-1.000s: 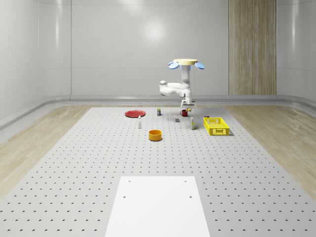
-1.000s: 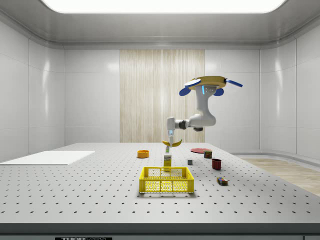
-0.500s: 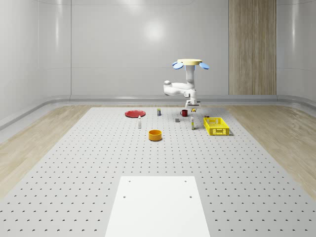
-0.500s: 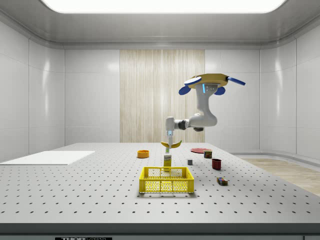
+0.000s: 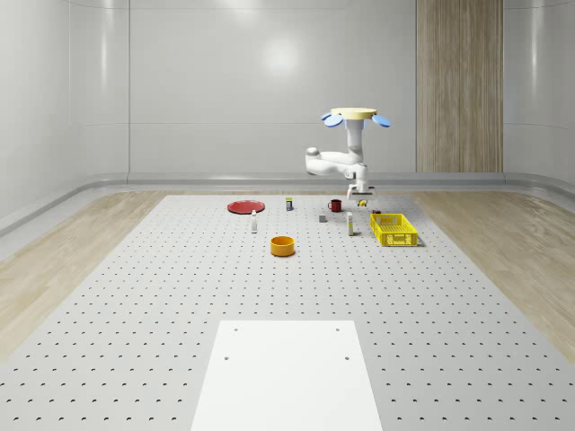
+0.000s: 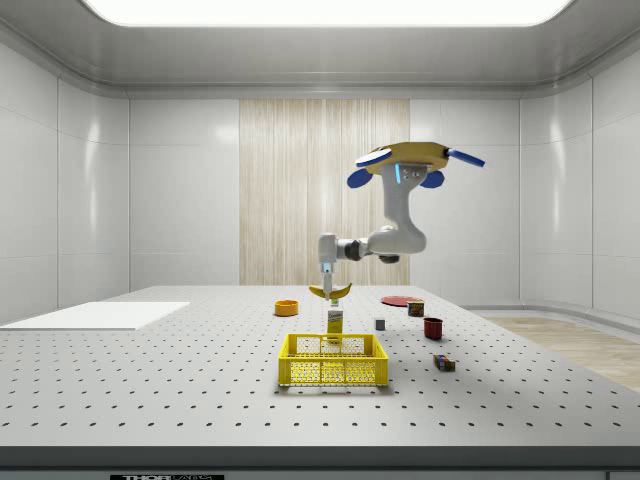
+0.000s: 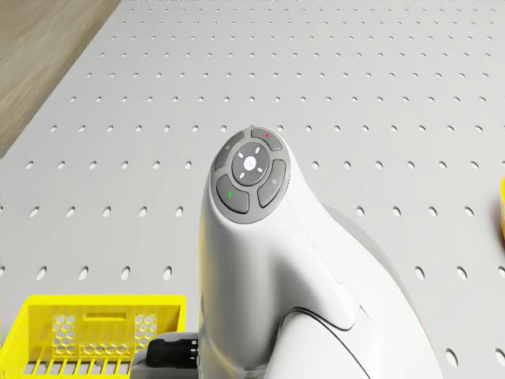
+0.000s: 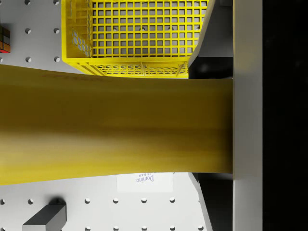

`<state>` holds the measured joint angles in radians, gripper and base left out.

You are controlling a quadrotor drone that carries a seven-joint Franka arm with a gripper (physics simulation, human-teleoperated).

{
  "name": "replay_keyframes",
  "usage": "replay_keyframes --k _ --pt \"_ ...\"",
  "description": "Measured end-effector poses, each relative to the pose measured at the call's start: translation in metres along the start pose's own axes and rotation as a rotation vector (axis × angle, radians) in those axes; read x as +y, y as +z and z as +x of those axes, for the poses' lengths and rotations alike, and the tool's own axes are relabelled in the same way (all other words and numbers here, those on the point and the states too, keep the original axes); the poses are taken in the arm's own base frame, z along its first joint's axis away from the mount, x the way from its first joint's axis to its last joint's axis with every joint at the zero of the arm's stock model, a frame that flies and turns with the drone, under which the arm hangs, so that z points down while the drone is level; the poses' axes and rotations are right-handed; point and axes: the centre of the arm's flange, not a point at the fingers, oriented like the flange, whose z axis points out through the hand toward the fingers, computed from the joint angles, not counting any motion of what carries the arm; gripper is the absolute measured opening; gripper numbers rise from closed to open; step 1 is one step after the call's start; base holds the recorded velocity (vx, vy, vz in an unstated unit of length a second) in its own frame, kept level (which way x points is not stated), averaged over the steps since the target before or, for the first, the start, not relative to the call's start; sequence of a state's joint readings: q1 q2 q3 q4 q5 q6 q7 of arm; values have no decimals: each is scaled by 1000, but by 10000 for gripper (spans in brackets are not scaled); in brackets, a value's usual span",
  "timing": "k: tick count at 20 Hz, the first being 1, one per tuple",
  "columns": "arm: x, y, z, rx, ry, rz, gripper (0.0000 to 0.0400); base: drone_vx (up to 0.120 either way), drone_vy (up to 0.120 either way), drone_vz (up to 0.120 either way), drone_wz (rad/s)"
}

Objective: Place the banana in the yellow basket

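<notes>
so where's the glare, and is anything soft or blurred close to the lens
Whole-scene view: a bright glare patch on the glossy back wall. Side view: the ceiling light panel is blown out white. Wrist view: the curved yellow banana, held in the claw, sits right at the lens and looks smeared, while the yellow mesh basket beyond is crisp.
</notes>
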<state>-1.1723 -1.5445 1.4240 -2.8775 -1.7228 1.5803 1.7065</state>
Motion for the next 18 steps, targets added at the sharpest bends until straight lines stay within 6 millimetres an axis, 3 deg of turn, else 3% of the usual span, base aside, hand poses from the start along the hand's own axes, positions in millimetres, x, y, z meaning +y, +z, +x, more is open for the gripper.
replay_keyframes --k 6,16,18 --pt "0 0 0 0 0 0 192 113 120 0 0" --pt "0 0 0 0 0 0 192 0 120 -24 0" --pt "0 0 0 0 0 0 192 100 120 0 0"
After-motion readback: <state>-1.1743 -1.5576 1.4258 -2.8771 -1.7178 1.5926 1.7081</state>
